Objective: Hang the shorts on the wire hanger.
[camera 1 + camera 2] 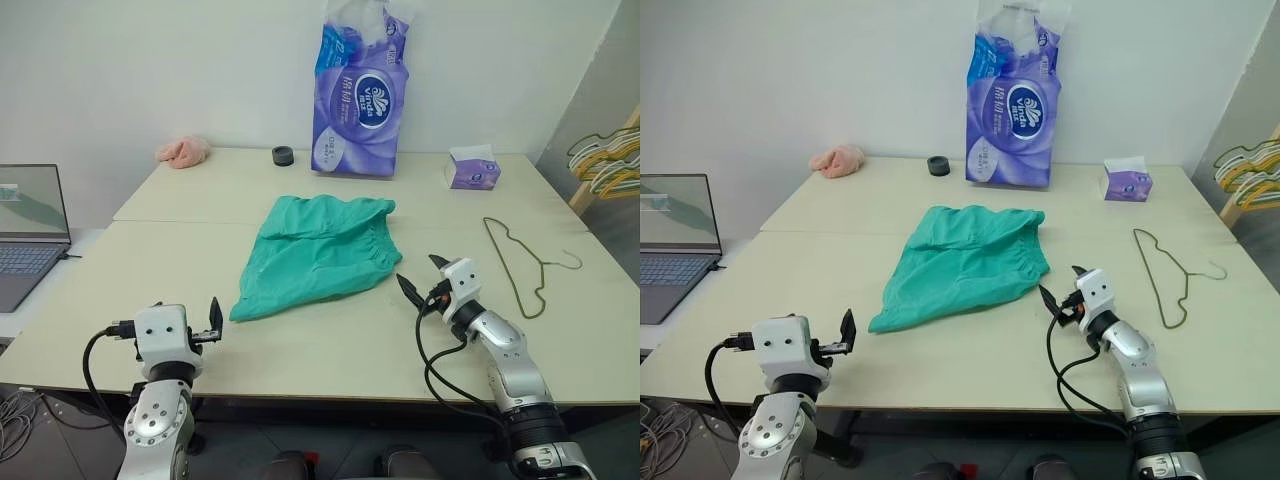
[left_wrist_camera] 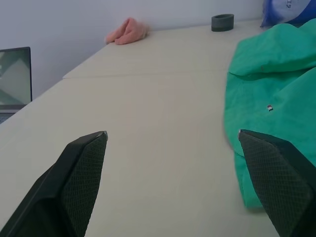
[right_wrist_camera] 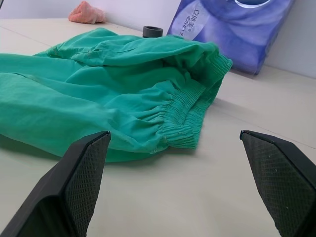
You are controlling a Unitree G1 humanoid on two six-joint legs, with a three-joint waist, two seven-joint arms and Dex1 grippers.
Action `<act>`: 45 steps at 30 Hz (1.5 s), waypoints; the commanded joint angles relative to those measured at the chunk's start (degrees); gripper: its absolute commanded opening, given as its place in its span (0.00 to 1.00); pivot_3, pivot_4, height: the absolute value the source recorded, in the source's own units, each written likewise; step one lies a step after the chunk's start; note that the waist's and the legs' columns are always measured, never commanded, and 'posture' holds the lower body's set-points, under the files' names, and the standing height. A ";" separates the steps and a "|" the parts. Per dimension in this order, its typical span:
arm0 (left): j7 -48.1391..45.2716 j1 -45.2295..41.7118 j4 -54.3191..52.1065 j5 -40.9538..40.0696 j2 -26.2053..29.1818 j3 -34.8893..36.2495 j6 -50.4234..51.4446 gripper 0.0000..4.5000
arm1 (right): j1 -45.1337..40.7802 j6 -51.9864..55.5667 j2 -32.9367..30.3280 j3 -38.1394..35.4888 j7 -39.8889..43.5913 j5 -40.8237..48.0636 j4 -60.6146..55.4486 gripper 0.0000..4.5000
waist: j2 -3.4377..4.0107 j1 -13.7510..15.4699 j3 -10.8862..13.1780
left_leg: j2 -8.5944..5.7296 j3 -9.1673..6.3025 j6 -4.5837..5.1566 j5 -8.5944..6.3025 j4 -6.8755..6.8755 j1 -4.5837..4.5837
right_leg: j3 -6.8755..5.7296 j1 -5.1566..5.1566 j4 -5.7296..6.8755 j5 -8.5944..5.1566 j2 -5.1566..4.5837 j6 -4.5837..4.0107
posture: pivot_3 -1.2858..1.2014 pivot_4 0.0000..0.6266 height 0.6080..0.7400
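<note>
black fingers spread wide, empty, near shorts

Both arms are that silver-grey metal look with rounded joint housings and small dark screws on the round caps. Each wrist ends in a boxy white block with a couple of dark dots on it. The left gripper and right gripper each carry two black wedge-shaped fingers with a fine mesh-textured pad. Black cables loop loosely beside each forearm.
</note>
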 commanded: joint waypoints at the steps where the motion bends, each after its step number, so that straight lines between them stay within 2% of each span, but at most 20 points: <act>1: -1.25 -0.29 -2.04 1.47 1.19 -1.33 -2.64 1.00 | -0.58 -1.08 -0.44 -0.62 -0.21 0.31 -1.77 1.00 | 0.00 0.00 0.00 | 0.00 0.00 0.00 0.00 0.00 0.00 | 0.00 0.00 0.00 0.00 0.00 0.00 | 0.51 0.00 1.00; 17: -2.97 -0.36 -1.42 -1.35 0.89 0.02 -1.04 1.00 | -0.01 -0.45 -0.73 -0.01 0.85 0.62 -2.88 1.00 | 0.01 -0.04 -0.01 | 0.01 0.02 0.00 0.00 0.00 0.00 | 0.02 -0.02 0.00 -0.08 0.00 0.13 | 0.50 0.00 1.00; 29: -10.82 -0.65 -1.27 -4.60 3.58 -1.94 -3.64 1.00 | 0.83 0.25 -1.40 0.34 1.93 1.23 -4.84 1.00 | 0.02 -0.22 0.00 | 0.01 0.06 0.00 0.00 -0.01 -0.01 | 0.05 -0.05 0.00 -0.09 0.00 0.14 | 0.49 0.01 1.00; 32: -12.99 -1.37 -0.95 -4.43 5.58 -2.73 -2.70 1.00 | 1.91 2.92 -2.89 1.91 7.04 3.55 -8.15 1.00 | 0.06 -0.27 0.03 | 0.01 0.08 0.00 0.00 -0.01 -0.01 | 0.07 -0.06 0.00 -0.10 0.00 0.15 | 0.49 0.01 1.00; 35: -18.05 -2.93 -0.04 -6.65 9.41 -3.61 0.41 1.00 | 2.36 0.31 -8.51 6.66 17.65 3.54 -12.87 1.00 | 0.12 -0.34 0.06 | 0.01 0.09 0.00 0.00 -0.01 -0.01 | 0.07 -0.08 0.00 -0.15 0.00 0.22 | 0.49 0.01 1.00; 38: -22.32 -4.08 0.72 -7.53 13.69 -4.53 2.58 1.00 | 1.02 -0.47 -12.56 8.99 23.92 3.90 -14.65 1.00 | 0.13 -0.61 0.07 | 0.02 0.08 0.00 0.00 -0.02 -0.01 | 0.05 -0.09 0.00 -0.16 0.03 0.23 | 0.49 0.01 1.00; 45: -28.56 -9.89 7.13 -2.82 24.56 -7.84 3.29 1.00 | -3.06 2.53 -15.85 10.32 30.08 6.02 -17.80 1.00 | 0.17 -1.53 0.14 | 0.06 0.04 0.01 0.00 -0.02 0.00 | 0.04 -0.14 0.02 -0.16 0.03 0.23 | 0.48 0.02 1.00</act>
